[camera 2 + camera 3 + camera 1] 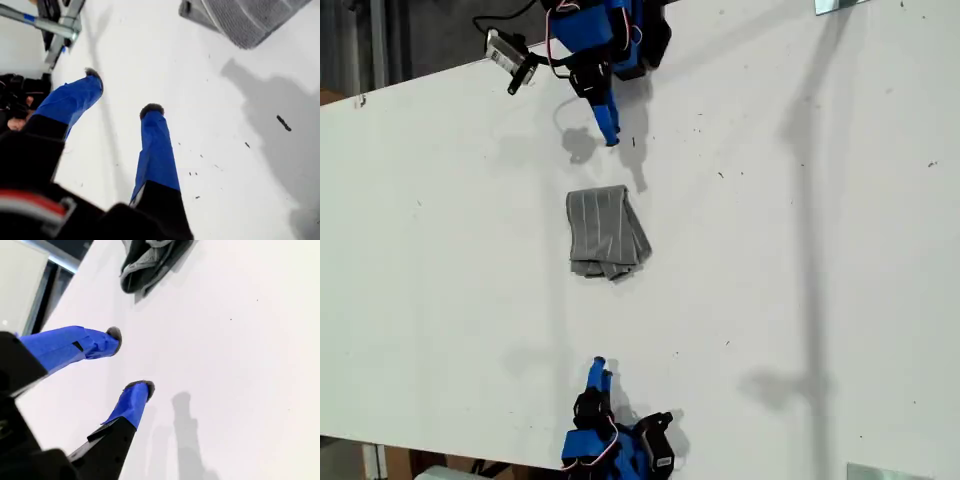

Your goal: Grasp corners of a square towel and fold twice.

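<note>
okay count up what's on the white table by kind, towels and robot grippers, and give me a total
Towel: 1, grey, striped, folded
Robot grippers: 2, blue: my first gripper, my second gripper
Total: 3

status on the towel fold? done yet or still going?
Looks done: the towel lies as a small layered bundle between the arms, its layered end ragged. Nothing in hand: my first gripper and my second gripper are both open, empty and clear of the cloth. Left: at most tidying the uneven edges.
</note>
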